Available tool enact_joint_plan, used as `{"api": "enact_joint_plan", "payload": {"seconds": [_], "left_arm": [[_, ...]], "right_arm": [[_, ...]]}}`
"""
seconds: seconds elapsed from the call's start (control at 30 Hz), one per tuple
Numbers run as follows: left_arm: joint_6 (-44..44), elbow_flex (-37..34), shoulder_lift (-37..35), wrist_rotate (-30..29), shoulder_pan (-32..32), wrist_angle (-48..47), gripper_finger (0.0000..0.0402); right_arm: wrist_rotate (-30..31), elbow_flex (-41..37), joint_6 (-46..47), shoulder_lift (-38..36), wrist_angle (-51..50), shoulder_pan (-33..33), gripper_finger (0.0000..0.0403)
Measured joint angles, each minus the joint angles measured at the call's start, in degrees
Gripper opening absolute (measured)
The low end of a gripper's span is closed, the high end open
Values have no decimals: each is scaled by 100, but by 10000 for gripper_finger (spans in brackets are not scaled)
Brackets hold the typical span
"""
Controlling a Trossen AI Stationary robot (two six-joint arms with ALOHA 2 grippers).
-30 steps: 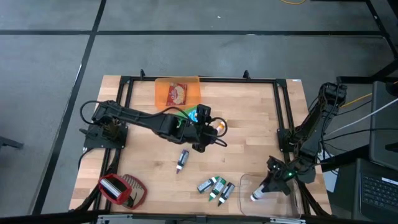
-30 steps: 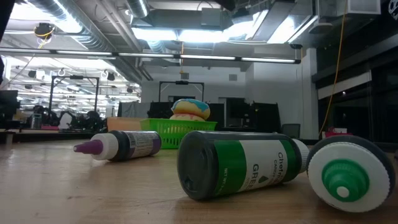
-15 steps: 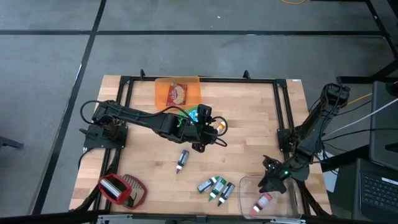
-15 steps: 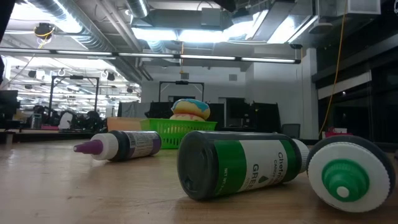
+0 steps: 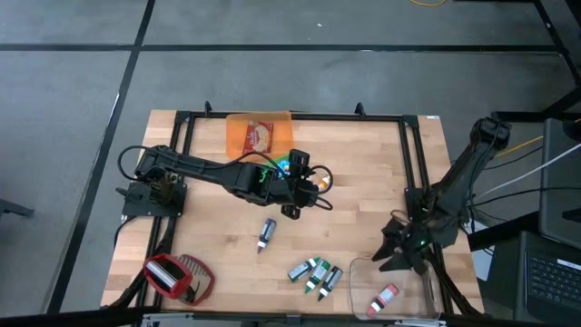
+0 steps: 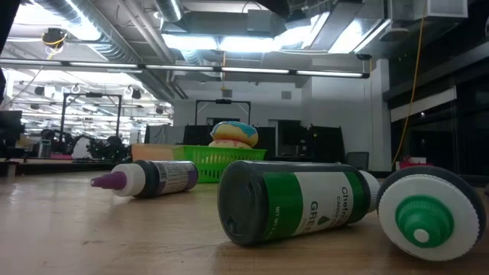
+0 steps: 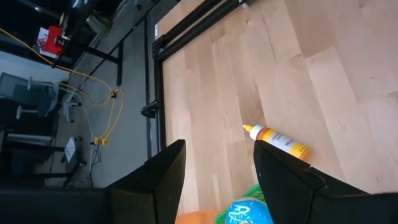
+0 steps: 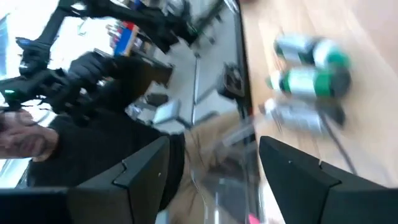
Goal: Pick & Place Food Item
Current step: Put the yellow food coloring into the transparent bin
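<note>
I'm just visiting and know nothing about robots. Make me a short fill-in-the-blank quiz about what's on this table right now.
1. The red-capped bottle lies inside the clear ____ at the table's front right corner.
2. The right gripper has its jaws ____ and holds nothing.
3. The lone bottle near the table's middle has a ____ cap.
4. The left gripper hovers near an ____ bottle.

Missing words: bin; open; purple; orange

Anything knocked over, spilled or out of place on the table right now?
No spill or damage shows. Every bottle lies on its side: the purple-tipped bottle alone mid-table, the cluster of green- and black-capped bottles near the front, and the red-capped bottle slantwise in the clear plastic bin. The open right gripper hangs over the bin's rim.
</note>
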Motion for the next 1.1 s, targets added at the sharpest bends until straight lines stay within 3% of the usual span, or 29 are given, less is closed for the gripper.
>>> {"api": "enact_joint_plan", "payload": {"seconds": [0.13, 0.23, 0.4, 0.47, 0.53, 0.73, 0.97, 1.1], "left_arm": [[9, 0, 0, 32, 0, 92, 184], [-8, 0, 0, 253, 22, 91, 184], [-375, 0, 0, 687, 121, 88, 184], [-580, 0, 53, 730, 193, 95, 184], [-846, -5, 109, 736, 293, -65, 184], [-1760, -7, 678, 1742, 767, -144, 184], [-1823, -9, 1385, 1186, 905, 188, 185], [-2037, -9, 1557, 1229, 907, 369, 185]], "right_arm": [[303, 0, -1351, -524, -20, -181, 252], [841, 0, -2951, -843, -22, -355, 252], [2925, 0, -5603, -1048, 118, -690, 252], [3754, 0, -6208, -1077, 432, -890, 252], [4219, 0, -6701, -1088, 837, -1134, 252], [4281, 2, -7795, -1102, 1965, -1768, 252], [4418, 2, -8375, -1047, 2234, -2242, 251], [5066, 0, -8508, -983, 2179, -2372, 251]]}}
